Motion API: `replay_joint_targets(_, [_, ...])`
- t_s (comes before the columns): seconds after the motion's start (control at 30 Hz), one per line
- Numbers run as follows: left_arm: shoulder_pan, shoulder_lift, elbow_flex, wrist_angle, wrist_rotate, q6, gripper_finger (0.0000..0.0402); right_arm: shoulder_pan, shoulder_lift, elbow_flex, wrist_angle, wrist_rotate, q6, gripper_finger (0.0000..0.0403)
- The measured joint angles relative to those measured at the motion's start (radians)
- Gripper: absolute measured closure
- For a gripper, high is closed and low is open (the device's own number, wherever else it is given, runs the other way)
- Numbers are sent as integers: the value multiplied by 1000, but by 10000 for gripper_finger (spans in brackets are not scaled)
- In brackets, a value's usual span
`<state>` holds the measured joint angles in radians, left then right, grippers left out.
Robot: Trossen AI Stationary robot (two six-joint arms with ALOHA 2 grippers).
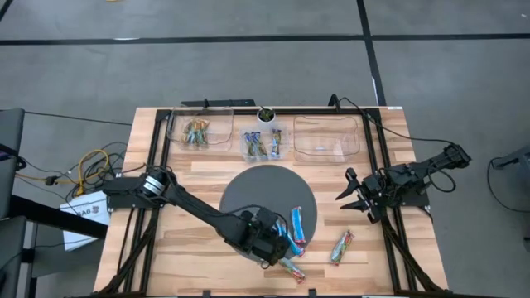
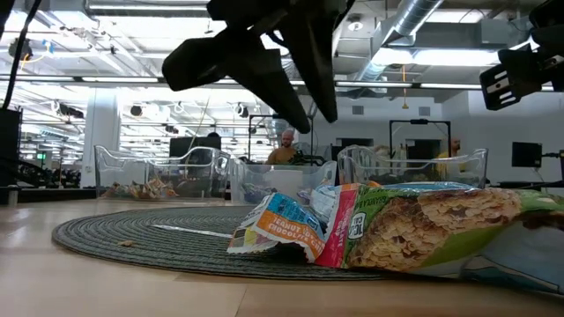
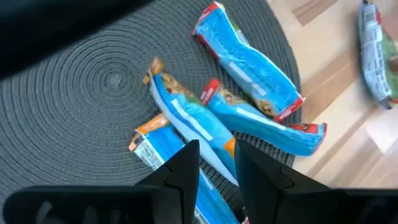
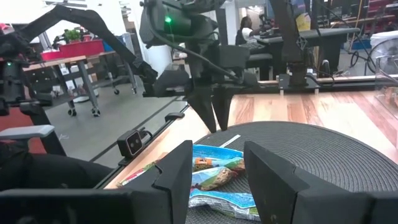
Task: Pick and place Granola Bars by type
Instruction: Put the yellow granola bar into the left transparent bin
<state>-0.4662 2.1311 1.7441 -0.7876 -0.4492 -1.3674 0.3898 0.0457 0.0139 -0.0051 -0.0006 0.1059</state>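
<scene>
the left gripper hangs low over the near right edge of the round grey mat, its fingers drawn close with only a slim gap, hovering just above a bright blue bar without pinching it. just beyond the tips two more blue bars lie angled side by side on the mat; whether a fourth lies under the jaws is hard to tell. off the mat, to the right on the bare wooden table, a green-tan bar lies alone, with open boards around it. at the far edge stand three clear bins: the left bin holding green-tan bars, the small middle bin holding blue ones, and the right bin. the right gripper waits near the table's right side, well apart from the bars, fingers partly open. the left arm reaches diagonally from the left edge, bent down at the wrist. beyond the table lies an open lab room with a person seated far back.
</scene>
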Motion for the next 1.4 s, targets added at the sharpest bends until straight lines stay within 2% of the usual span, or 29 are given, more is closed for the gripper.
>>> replay_joint_targets(0.13, [9,0,-14,-6,8,-17,308,0,0,0,0,0,0,265])
replay_joint_targets(0.4, [37,-1,-14,1,44,130,308,0,0,0,-1,0,0,266])
replay_joint_targets(0.6, [40,-1,-14,31,-52,158,308,0,0,0,-1,0,0,264])
replay_joint_targets(0.8, [40,-1,-14,26,-43,180,306,0,0,0,-1,0,0,266])
replay_joint_targets(0.93, [28,-1,-14,-1,-42,166,289,0,0,0,-1,0,0,264])
replay_joint_targets(1.13, [7,-2,-14,-8,5,110,241,0,0,0,-2,0,0,266])
replay_joint_targets(1.27, [6,9,-13,-6,83,42,211,0,0,0,-2,0,0,265])
replay_joint_targets(1.4, [10,43,-9,-3,150,10,202,0,0,0,-2,0,0,264])
